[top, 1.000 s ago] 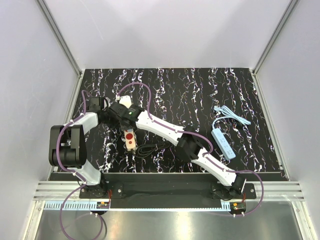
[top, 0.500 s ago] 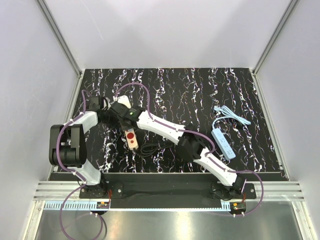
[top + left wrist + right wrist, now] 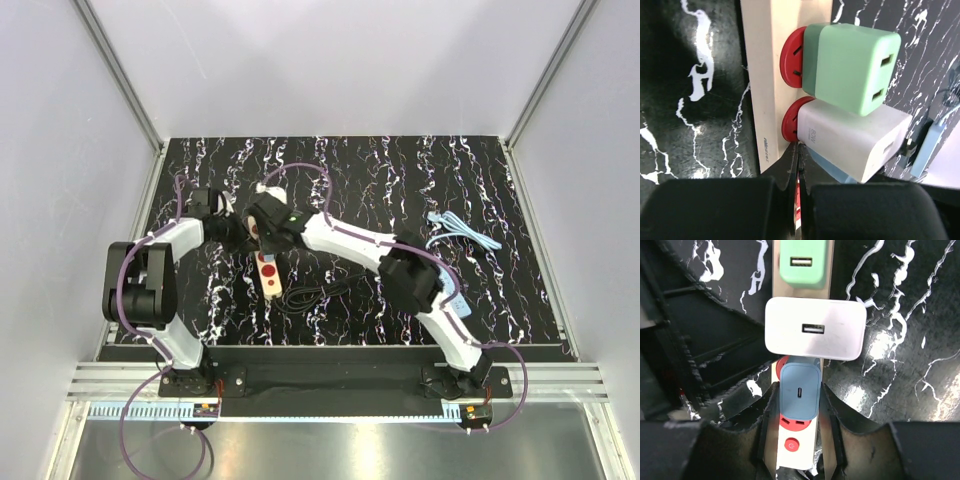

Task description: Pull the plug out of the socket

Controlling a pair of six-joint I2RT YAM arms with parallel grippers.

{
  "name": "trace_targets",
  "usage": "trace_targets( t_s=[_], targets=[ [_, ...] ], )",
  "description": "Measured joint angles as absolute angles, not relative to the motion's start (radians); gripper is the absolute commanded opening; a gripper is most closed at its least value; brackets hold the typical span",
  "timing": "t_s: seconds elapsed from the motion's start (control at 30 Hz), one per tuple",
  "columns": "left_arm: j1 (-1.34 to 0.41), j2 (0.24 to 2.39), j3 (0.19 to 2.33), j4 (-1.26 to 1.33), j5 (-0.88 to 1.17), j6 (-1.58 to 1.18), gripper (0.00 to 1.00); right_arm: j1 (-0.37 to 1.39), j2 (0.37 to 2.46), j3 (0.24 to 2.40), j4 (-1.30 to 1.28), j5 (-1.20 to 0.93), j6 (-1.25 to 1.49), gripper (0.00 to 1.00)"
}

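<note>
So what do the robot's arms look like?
Both are made of chunky white tubes joined by rounded black joints. The left arm has a big black block in it, and the right arm is mostly white. Thin purple cables loop along each one. The fingers at the ends are black.

Black white-veined marble tabletop (image 3: 400,180); pale grey walls (image 3: 330,60) on 3 sides; aluminium corner posts (image 3: 120,75).
</note>
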State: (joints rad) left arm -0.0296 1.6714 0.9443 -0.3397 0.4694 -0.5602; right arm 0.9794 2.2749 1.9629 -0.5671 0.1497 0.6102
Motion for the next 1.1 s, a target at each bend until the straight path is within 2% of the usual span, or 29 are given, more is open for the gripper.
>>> trace_targets(
  t_s=[0.2, 0.33, 0.43, 0.73, 1.0, 1.07, 1.1],
  targets=[
    [-0.002, 1.671, 0.945, -0.373, 0.453, -0.547, 0.00, 1.068, 2.515, 2.445, -0.913, 0.338, 0.516, 0.00],
    [0.006, 1.671, 0.945, -0.384, 0.453, -0.541, 0.00, 1.085, 2.545, 2.502, -0.951, 0.396, 0.493, 0.00],
    [0.006, 1.671, 0.946, -0.385, 0.451, -0.543, 0.00, 1.087, 2.525, 2.458, -0.921, 0.400, 0.483, 0.00],
    [-0.014, 1.671, 0.949, -0.394, 0.458, -0.551, 0.00, 1.021, 2.289, 1.988, -0.602, 0.258, 0.617, 0.00],
    [-0.015, 1.668, 0.957, -0.406, 0.450, -0.546, 0.01, 1.003, 2.272, 1.955, -0.569, 0.196, 0.630, 0.00],
    [-0.019, 1.657, 0.958, -0.417, 0.431, -0.533, 0.05, 1.003, 2.271, 1.955, -0.570, 0.192, 0.621, 0.07],
    [-0.020, 1.648, 0.958, -0.431, 0.413, -0.520, 0.07, 1.002, 2.268, 1.951, -0.569, 0.190, 0.617, 0.26]
  ],
)
